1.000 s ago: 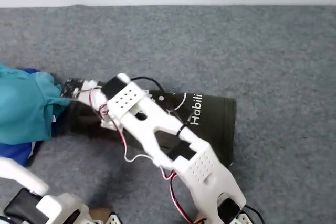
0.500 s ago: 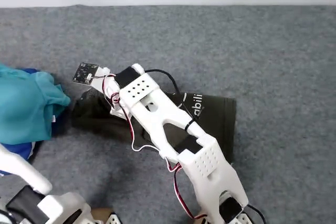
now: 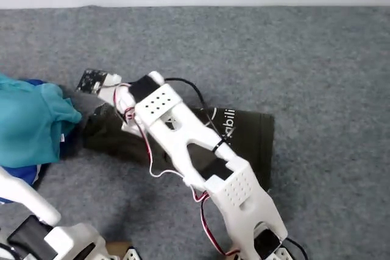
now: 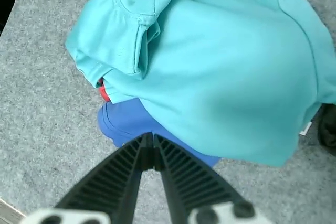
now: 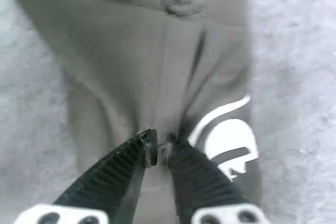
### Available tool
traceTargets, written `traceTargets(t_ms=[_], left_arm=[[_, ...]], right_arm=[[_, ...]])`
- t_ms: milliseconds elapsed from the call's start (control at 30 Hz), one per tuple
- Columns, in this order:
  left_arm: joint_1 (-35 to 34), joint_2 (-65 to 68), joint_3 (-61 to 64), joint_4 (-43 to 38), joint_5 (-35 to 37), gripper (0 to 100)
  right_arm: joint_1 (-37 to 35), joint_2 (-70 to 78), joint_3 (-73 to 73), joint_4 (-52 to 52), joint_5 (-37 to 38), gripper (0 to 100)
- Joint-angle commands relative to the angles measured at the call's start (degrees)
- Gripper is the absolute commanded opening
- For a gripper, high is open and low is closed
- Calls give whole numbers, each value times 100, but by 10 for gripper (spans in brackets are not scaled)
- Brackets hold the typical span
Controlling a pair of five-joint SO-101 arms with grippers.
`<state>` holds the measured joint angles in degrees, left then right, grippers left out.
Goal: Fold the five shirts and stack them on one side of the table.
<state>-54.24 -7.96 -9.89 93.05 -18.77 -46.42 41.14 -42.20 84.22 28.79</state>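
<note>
My right end effector [image 5: 161, 153] hangs over the dark shirt [image 5: 157, 66] with its jaws narrow, almost together. I cannot tell whether cloth is caught between them. The shirt's long axis runs away from my tips, its white print beside them and its bunched end beyond. My left end effector [image 4: 153, 153] is pinched together on nothing, above the blue shirt [image 4: 126, 124]. The teal shirt [image 4: 226, 77] is heaped beyond it on top of the blue and red shirts.

light: bright, even, from above | shadows: soft, weak, under right arm [image 3: 234, 190] on dark shirt [image 3: 250, 132], under teal shirt [image 4: 226, 77]
</note>
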Motion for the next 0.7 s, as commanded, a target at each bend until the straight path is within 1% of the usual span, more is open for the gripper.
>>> traceTargets(t_ms=[0, 200, 333, 400, 533, 667], left_arm=[[18, -220, 4, -123, 35, 5], [35, -202, 4, -123, 35, 5], [35, -202, 4, -123, 35, 5], [35, -211, 4, -132, 35, 5], [26, -220, 4, -202, 35, 5], [35, -211, 4, -202, 44, 5]], right_arm=[[-180, 4, -308, 286, 9, 9], [-602, 822, -316, 409, 9, 9], [-901, 778, -440, 646, 44, 9], [-866, 699, -615, 690, 44, 9], [-541, 558, -1143, 690, 18, 11], [-400, 673, -1714, 514, 18, 11]])
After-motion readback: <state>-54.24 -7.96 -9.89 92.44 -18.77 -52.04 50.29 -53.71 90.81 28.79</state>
